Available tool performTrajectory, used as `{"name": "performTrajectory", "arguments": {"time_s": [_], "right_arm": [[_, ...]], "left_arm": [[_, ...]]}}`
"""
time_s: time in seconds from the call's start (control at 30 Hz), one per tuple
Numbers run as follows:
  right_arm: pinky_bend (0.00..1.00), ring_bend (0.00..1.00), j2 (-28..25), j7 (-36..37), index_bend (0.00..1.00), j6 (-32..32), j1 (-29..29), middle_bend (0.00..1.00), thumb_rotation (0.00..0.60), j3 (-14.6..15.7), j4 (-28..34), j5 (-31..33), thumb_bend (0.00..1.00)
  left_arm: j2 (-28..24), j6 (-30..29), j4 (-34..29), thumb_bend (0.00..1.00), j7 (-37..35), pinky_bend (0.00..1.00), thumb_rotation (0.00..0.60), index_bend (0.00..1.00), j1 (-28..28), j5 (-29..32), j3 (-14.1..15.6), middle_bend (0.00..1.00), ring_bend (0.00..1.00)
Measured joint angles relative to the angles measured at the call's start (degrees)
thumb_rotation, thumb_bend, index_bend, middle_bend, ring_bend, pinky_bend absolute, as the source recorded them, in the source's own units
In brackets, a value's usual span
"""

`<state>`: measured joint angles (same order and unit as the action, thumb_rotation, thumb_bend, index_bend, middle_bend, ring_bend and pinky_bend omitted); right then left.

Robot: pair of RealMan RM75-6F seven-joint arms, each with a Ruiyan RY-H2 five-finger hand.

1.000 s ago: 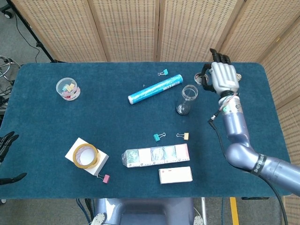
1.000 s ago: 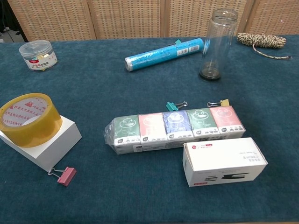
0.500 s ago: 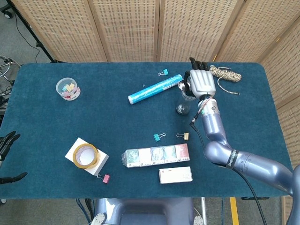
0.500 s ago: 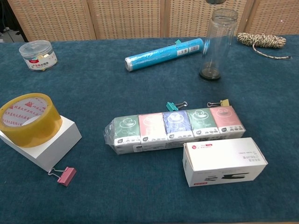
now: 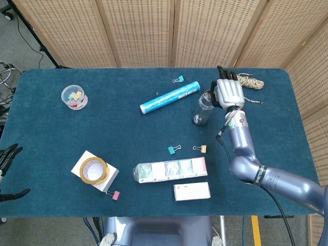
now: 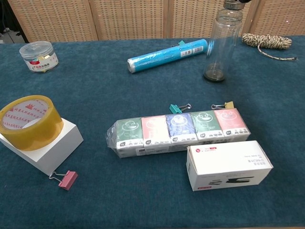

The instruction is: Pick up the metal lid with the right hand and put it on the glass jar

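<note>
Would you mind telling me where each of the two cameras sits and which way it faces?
Head view: high above the near edge, looking steeply down on the table; shows the right robot hand over the glass jar and the left robot hand at the left edge.
Chest view: low at the near edge, looking across the table; only dark fingertips show above the metal lid.
Shared: jar, blue tube, twine.

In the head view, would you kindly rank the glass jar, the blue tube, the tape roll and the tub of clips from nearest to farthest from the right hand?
From the right hand:
1. Glass jar, directly beside it on its left.
2. Blue tube, further left, mid-table.
3. Tape roll, near the front left, on a white box.
4. Tub of clips, far left; its rank against the tape roll is too close to call.
</note>
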<state>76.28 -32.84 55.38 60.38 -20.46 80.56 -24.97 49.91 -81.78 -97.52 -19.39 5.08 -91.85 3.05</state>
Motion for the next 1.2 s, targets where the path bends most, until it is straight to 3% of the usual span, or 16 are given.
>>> {"name": "performTrajectory", "arguments": {"time_s": [1.2], "right_arm": [[0.0,0.0,0.37,0.8,0.67,0.92,-1.02,0.0,0.6,0.17,0.61,-0.78,0.67]], "left_arm": [[-0.18,-0.41,0.23,0.0,-0.87,0.0,0.6,0.0,-0.03,0.05,0.0,0.0,0.0]]}}
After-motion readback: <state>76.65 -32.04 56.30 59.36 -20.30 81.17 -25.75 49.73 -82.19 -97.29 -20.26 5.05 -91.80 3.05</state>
